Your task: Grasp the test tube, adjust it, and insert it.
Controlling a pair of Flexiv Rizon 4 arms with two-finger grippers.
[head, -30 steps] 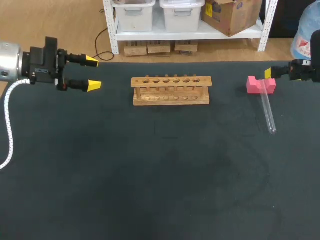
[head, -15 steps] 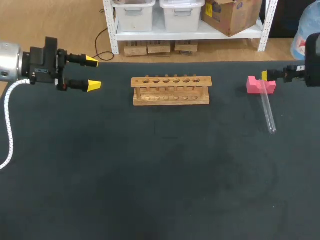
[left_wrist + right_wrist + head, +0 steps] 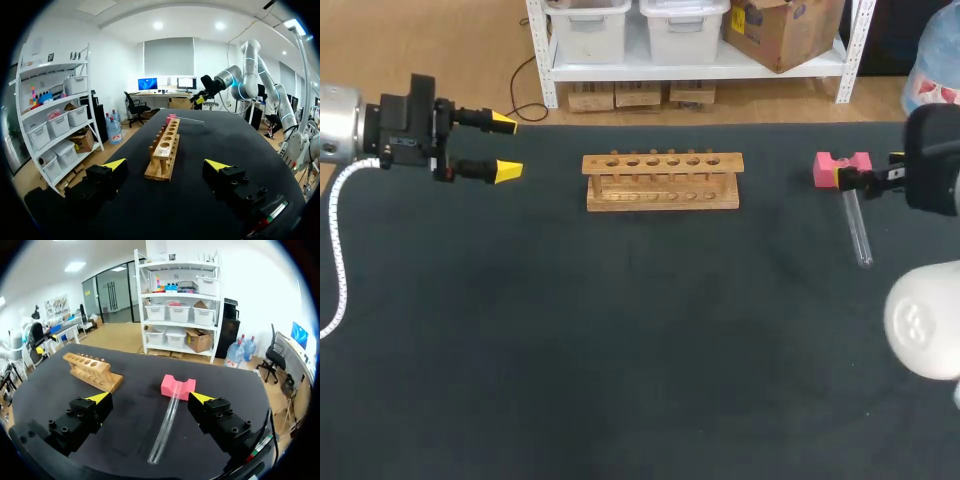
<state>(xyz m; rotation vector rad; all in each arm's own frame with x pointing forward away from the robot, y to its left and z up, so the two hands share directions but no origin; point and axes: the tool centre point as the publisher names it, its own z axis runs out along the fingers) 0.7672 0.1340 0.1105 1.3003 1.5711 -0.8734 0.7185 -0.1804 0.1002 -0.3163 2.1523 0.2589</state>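
Note:
A clear test tube (image 3: 857, 225) lies on the black table at the right, its far end resting in a pink block (image 3: 842, 166). The wooden rack (image 3: 662, 181) with a row of holes stands at the back middle. My right gripper (image 3: 867, 172) hovers open over the tube's block end. In the right wrist view the tube (image 3: 167, 425) runs between the spread fingers of this gripper (image 3: 150, 397) toward the pink block (image 3: 177, 386), untouched. My left gripper (image 3: 505, 147) hangs open and empty at the far left, left of the rack. From its own wrist, the left gripper (image 3: 166, 163) faces the rack (image 3: 164, 152).
The table's back edge (image 3: 720, 124) runs close behind the rack and the pink block. My right arm's white elbow (image 3: 923, 318) hangs over the table's right side. A white cable (image 3: 337, 245) trails from my left arm.
My right arm has swung in from the right edge and turned, bringing its open gripper over the tube by the pink block. The left arm, tube and rack have stayed put.

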